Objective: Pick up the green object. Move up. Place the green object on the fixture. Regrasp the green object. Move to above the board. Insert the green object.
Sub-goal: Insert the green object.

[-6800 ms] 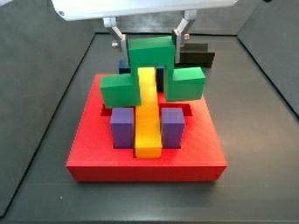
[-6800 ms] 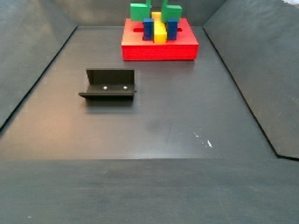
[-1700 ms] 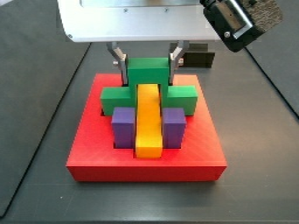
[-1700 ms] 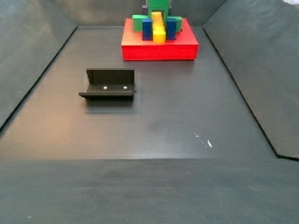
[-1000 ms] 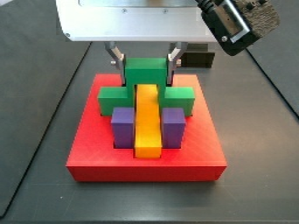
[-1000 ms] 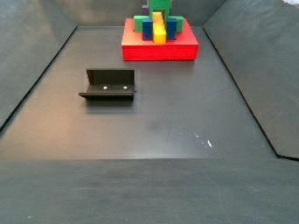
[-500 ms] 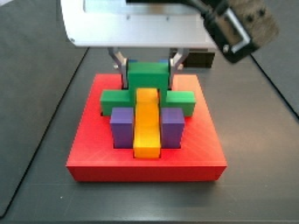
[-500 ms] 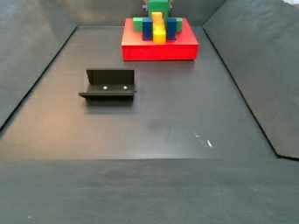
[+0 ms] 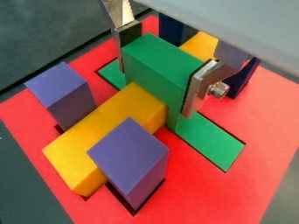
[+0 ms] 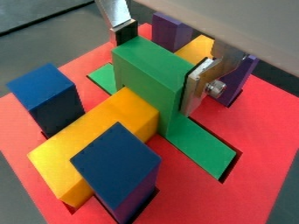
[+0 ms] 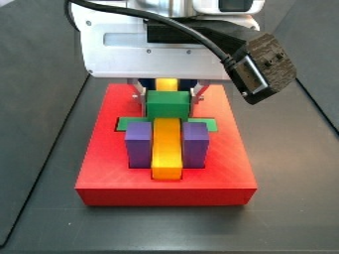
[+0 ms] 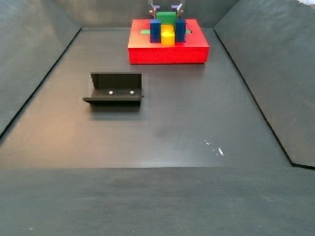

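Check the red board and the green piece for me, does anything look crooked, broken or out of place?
Nothing stands out. The green object sits square over the yellow bar on the board, legs sunk into its recesses, with the pincer closed on it.

Inventory of non-task items:

1. Yellow bar (image 11: 166,139): long, lying flat, centre of a side view, its far end running under the gripper (image 11: 167,95).
2. Purple posts, two (image 11: 138,141) (image 11: 196,141): square, upright, one touching each long side of the bar.
3. Blue posts, two (image 10: 47,92) (image 10: 117,164): square, upright, flanking the bar's other end.
4. Counter (image 12: 160,120): dark grey, matt, with raised dark side walls (image 12: 31,64).
5. White scuff (image 12: 215,147): small, on the counter, lower right of centre.
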